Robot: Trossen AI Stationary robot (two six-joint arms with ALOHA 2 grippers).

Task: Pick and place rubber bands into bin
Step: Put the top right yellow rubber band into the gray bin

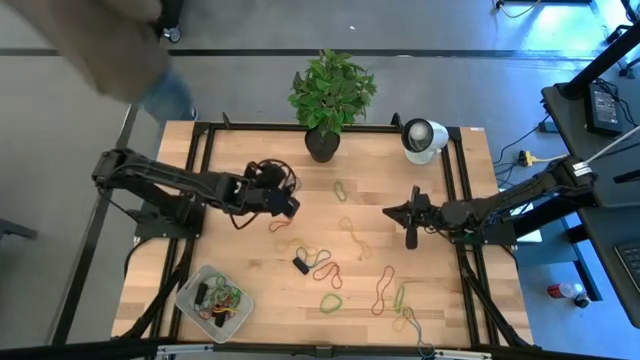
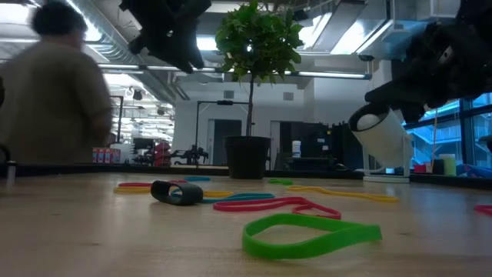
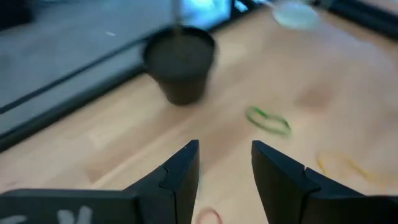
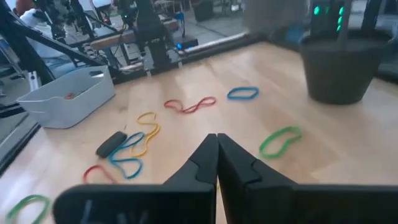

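Rubber bands lie loose on the wooden table: a green one (image 1: 341, 190), yellow ones (image 1: 352, 232), a red and blue tangle (image 1: 322, 266), a green loop (image 1: 331, 300) and a red one (image 1: 382, 290). The bin (image 1: 213, 298) stands at the near left corner with several bands in it. My left gripper (image 1: 291, 207) hangs open and empty above the table's left middle; in its wrist view the fingers (image 3: 224, 168) have nothing between them. My right gripper (image 1: 388, 212) is shut and empty (image 4: 216, 155) at the right middle, above the table.
A dark plant pot (image 1: 322, 145) stands at the far edge, with a white round device (image 1: 424, 138) to its right. A small black block (image 1: 301, 265) lies among the bands. A person (image 2: 54, 92) moves beyond the table's far left.
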